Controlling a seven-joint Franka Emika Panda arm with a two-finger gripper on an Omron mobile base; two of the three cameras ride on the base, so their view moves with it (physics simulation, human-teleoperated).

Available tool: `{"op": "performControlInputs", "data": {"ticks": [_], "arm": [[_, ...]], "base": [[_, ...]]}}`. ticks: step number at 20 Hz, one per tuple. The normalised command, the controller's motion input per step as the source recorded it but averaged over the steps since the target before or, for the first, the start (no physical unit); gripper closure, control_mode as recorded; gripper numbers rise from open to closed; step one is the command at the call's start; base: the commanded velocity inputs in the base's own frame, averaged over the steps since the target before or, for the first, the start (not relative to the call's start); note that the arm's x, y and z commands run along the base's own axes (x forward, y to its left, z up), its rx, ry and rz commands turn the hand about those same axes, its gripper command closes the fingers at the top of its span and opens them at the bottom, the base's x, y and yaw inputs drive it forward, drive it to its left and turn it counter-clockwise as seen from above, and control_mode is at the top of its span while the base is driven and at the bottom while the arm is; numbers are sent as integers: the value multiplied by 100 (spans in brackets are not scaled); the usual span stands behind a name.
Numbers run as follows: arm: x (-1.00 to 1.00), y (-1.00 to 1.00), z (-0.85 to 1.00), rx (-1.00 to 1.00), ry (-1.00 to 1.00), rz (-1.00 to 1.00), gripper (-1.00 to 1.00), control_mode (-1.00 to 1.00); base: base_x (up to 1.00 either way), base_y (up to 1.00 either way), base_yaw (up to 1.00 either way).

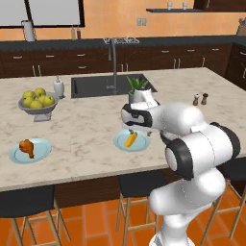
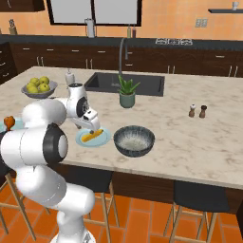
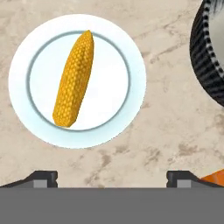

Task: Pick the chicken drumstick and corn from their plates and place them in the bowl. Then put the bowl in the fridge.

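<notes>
Hovering over the bench (image 1: 86, 139) in the left base view, the claw (image 1: 139, 132) hangs just above the corn (image 1: 130, 140), which lies on its plate (image 1: 121, 143) directly beneath; the drumstick (image 1: 27, 148) sits on the other plate (image 1: 43, 153) well off to the claw's left, untouched, so neither food has been moved yet. From the right base view the claw (image 2: 93, 127) is again right over the corn (image 2: 91, 136) and its plate (image 2: 104, 140), with the bowl (image 2: 134, 141) just to the claw's right and looking empty inside; the drumstick (image 2: 9, 122) shows at the far left edge behind the arm. Looking down from the hand view, the two fingertips (image 3: 43, 177) stand spread wide apart with nothing between them, the corn (image 3: 75, 79) lies ahead of the claw and toward its left finger, whole on its plate (image 3: 135, 87), and the bowl's rim (image 3: 203, 65) is ahead to the right. By my reading the job is at its very start: grasping the corn comes first, then the drumstick, then carrying the bowl to the fridge.
</notes>
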Motion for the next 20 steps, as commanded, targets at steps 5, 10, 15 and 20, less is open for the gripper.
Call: {"op": "performControlInputs", "data": {"ticks": [5, 10, 15, 20], "arm": [[37, 5, -40, 0, 5, 0, -100, -100], [51, 17, -27, 0, 4, 0, -100, -100], [50, 12, -43, 0, 5, 0, -100, -100], [42, 2, -47, 0, 5, 0, -100, -100]], "base": [[0, 0, 0], [0, 0, 0], [0, 0, 0], [0, 0, 0]]}}
